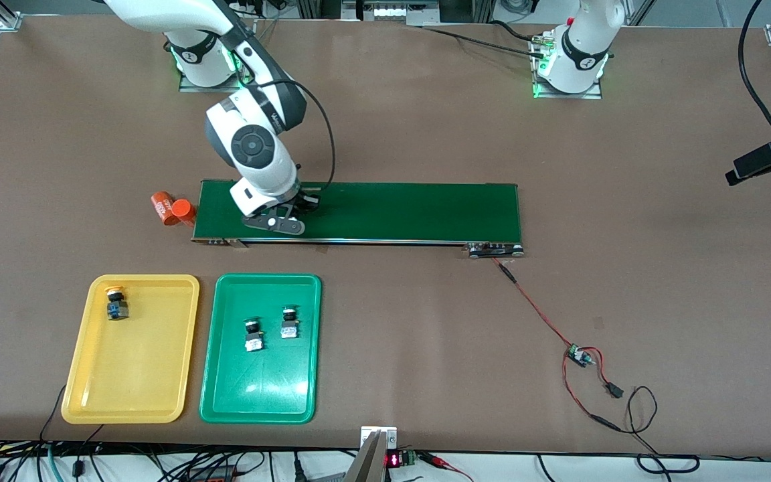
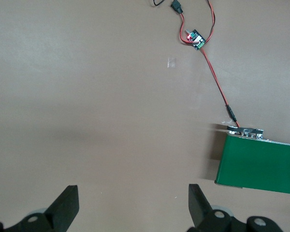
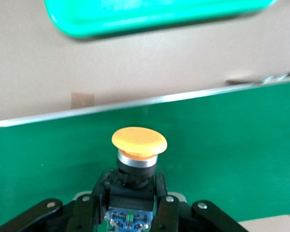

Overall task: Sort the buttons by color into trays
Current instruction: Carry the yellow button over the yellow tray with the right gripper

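- Right gripper (image 3: 131,205): low over the conveyor belt (image 1: 392,211) near its right-arm end, fingers clamped on the body of an orange-capped button (image 3: 138,145).
- Left gripper (image 2: 133,205): waiting over bare tabletop beside the belt's left-arm end, fingers spread wide, holding nothing.
- Yellow tray (image 1: 91,375): one orange-capped button (image 1: 116,304) at 11 o'clock inside.
- Green tray (image 1: 225,395): two green-capped buttons (image 1: 253,335) (image 1: 290,323) side by side, near centre.
- Orange cylinders (image 1: 173,209): on the table, off the belt's right-arm end.
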